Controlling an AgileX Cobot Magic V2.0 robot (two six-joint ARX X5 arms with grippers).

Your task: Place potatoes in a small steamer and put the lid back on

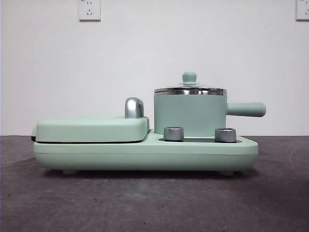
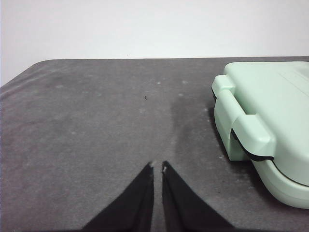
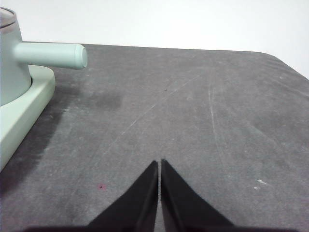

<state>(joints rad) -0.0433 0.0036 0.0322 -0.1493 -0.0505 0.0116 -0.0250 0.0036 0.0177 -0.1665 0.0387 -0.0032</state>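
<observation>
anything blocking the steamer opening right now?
Yes: the glass lid sits on the steamer, closing its mouth. It must come off first. No potato shows in any view. Both tools, left and right, rest shut over bare table.

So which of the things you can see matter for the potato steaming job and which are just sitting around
For the job:
small steamer, on the cooker base
lid, on the steamer
No potato shows in any view.

Just there:
griddle plate, closed
two steel dials
table
wall sockets

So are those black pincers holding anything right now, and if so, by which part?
Nothing is held. The left gripper and the right gripper are both shut on nothing, over bare table. The lid sits on the small steamer.
</observation>
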